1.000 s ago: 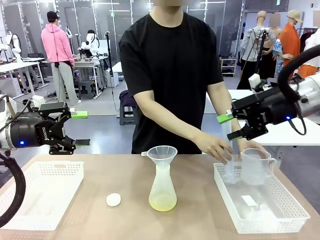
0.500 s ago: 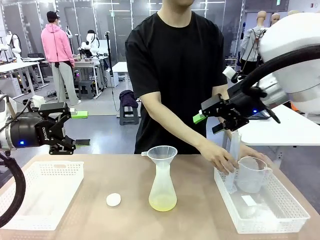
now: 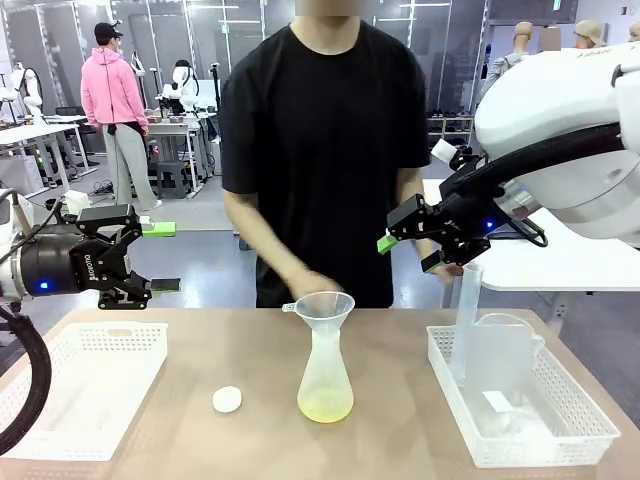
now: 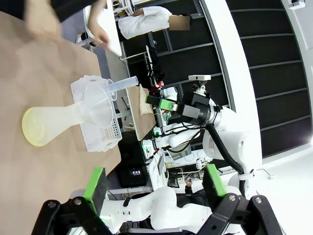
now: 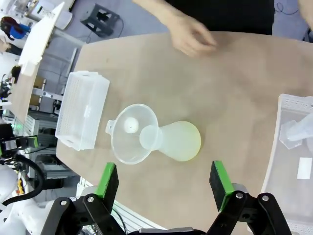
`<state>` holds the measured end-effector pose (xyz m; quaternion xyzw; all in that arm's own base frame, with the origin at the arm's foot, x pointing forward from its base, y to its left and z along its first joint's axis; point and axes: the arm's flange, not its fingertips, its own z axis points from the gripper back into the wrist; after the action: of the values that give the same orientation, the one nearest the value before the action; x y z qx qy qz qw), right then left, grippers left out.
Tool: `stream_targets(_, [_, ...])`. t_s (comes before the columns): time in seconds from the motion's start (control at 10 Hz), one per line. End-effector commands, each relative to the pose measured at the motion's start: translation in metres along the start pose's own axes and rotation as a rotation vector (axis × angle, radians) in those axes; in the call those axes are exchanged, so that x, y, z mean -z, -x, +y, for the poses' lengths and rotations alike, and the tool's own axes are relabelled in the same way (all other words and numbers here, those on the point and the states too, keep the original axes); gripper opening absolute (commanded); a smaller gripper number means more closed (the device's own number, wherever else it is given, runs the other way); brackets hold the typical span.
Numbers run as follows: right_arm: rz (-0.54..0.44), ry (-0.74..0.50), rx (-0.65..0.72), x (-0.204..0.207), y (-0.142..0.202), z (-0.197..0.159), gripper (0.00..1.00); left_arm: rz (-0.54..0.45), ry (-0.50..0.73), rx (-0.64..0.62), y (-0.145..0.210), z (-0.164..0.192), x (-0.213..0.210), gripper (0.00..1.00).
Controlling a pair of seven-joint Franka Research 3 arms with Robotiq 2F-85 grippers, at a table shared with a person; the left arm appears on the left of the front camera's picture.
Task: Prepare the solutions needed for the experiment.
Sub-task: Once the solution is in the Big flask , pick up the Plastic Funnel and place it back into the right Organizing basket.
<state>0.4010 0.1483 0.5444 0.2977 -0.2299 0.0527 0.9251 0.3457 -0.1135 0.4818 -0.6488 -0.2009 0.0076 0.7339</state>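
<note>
A frosted conical flask (image 3: 325,375) stands mid-table with a clear funnel (image 3: 323,307) in its neck. The solutions (image 3: 325,406) show as a shallow pale yellow-green layer at the flask's bottom, also seen in the right wrist view (image 5: 190,143) and the left wrist view (image 4: 33,131). My left gripper (image 3: 160,257) hangs open above the table's left side, empty (image 4: 154,183). My right gripper (image 3: 410,254) is open and empty, high up to the right of the funnel and looking down on the flask (image 5: 164,181). The person's hand (image 3: 308,285) is just behind the funnel.
A small white cap (image 3: 227,399) lies left of the flask. A white basket tray (image 3: 60,400) sits at the left. Another tray (image 3: 560,440) at the right holds a measuring cylinder (image 3: 467,320) and a beaker (image 3: 503,345).
My right arm has swung left, from over the right tray toward the middle. The person's hands left the right tray; one is now behind the funnel. The left arm is still.
</note>
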Motion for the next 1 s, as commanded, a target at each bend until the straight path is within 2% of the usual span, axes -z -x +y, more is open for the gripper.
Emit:
stream_targets(0.0, [0.006, -0.019, -0.01, -0.001, 0.0, -0.001, 0.94, -0.013, 0.027, -0.01, 0.003, -0.001, 0.002, 1.0])
stream_targets(0.2, [0.002, -0.013, 0.0, -0.001, 0.0, 0.0, 0.94, -0.013, 0.027, -0.01, 0.003, -0.001, 0.002, 1.0])
stream_targets(0.3, [0.073, 0.045, -0.009, 0.012, -0.006, 0.005, 0.94, -0.013, 0.027, -0.01, 0.003, -0.001, 0.002, 1.0])
stream_targets(0.5, [0.1, 0.125, -0.022, 0.051, -0.018, 0.027, 0.94, -0.013, 0.027, -0.01, 0.003, -0.001, 0.002, 1.0])
stream_targets(0.7, [0.115, 0.136, -0.013, 0.071, -0.027, 0.045, 0.94, -0.013, 0.027, -0.01, 0.003, -0.001, 0.002, 1.0])
stream_targets(0.9, [0.178, 0.21, -0.002, 0.088, -0.031, 0.055, 0.94, -0.013, 0.027, -0.01, 0.003, -0.001, 0.002, 1.0])
